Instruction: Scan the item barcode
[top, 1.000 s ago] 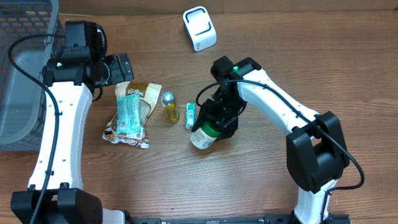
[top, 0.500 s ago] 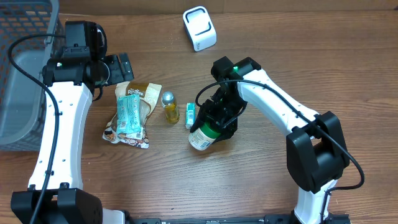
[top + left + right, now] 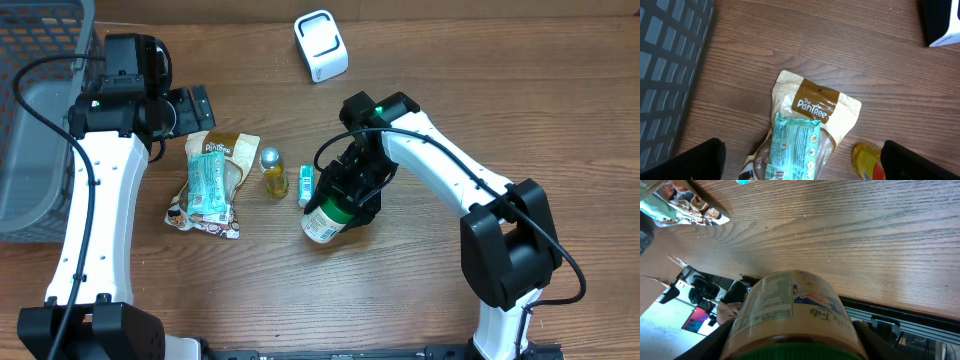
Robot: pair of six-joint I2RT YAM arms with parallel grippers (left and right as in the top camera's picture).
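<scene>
My right hand (image 3: 350, 200) grips a round jar (image 3: 322, 222) with a green lid, tipped, at the middle of the wooden counter (image 3: 420, 300). Bare wood runs to the near and right edges. The jar's paper label has tiny print I cannot read. My left hand (image 3: 190, 108) is spread wide above a brown bag (image 3: 812, 107) reading "The PanTree". The white scanner (image 3: 321, 45) sits by the far edge.
</scene>
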